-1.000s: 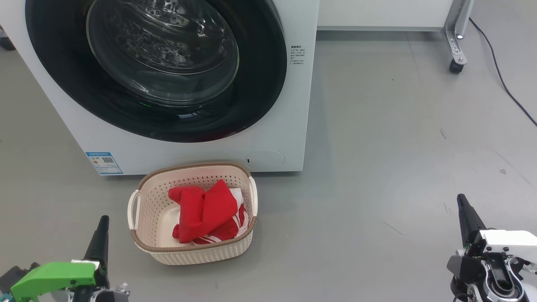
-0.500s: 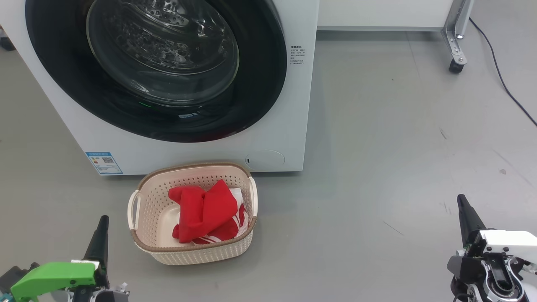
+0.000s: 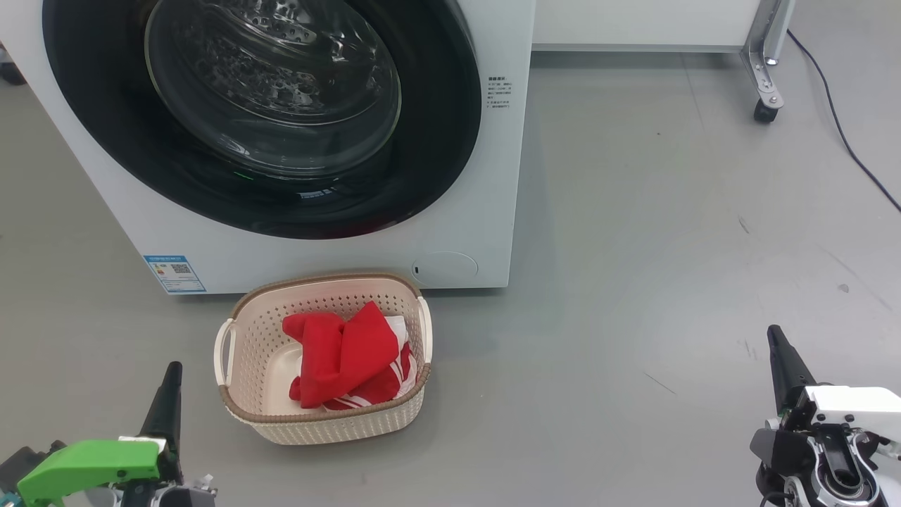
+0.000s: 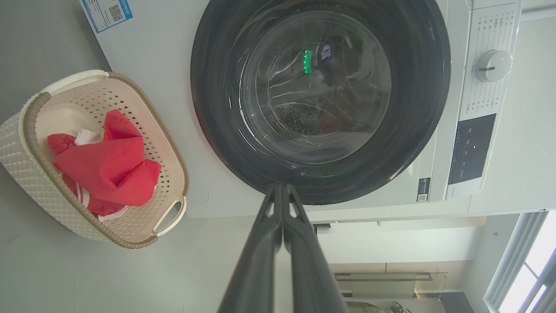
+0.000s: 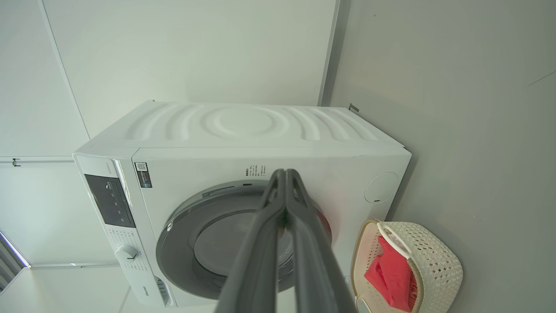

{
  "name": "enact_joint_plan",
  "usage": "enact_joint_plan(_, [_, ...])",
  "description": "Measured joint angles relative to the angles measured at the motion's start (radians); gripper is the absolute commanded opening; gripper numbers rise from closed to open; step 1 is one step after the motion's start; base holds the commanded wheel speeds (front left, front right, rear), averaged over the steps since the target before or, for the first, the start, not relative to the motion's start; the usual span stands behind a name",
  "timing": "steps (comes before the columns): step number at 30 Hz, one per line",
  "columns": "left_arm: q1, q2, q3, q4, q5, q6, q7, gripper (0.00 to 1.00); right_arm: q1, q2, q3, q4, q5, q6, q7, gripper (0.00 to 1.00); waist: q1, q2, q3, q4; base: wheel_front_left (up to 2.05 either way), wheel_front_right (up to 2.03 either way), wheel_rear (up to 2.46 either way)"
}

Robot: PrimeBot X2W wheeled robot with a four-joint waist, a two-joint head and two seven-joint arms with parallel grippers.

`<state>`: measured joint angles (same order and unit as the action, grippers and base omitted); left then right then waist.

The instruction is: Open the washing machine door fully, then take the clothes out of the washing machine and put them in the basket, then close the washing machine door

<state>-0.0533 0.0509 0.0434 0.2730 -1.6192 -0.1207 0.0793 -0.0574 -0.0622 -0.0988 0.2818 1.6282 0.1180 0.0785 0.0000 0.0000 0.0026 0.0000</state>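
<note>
The grey floor (image 3: 669,211) is smooth, with a few dark scuffs. A metal leg (image 3: 764,70) on a black caster wheel (image 3: 767,111) stands below a white panel (image 3: 633,21), with a black cable (image 3: 838,120) trailing near it. Daylight brightens a window (image 4: 536,265), and the walls (image 5: 195,52) are plain white.

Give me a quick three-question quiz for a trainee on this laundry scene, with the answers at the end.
1. True or false: the washing machine door is shut.
2. Where are the red clothes? A behind the door; B in the basket; C held in a gripper.
3. Fill in: the fingers of the left gripper and the right gripper are pressed ____ .

Key: 1 true. 2 B. 3 together, so both are shut and hold nothing.
</note>
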Motion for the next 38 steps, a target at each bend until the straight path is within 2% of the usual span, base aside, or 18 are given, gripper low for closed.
enact_joint_plan(38, [0.000,0.000,0.005,0.000,0.000,0.000,0.000,0.00,0.000,0.000,-0.003,0.000,0.000,0.003,0.005,0.00,0.0000,0.0000,0.000,0.000,0.00,0.00,0.00])
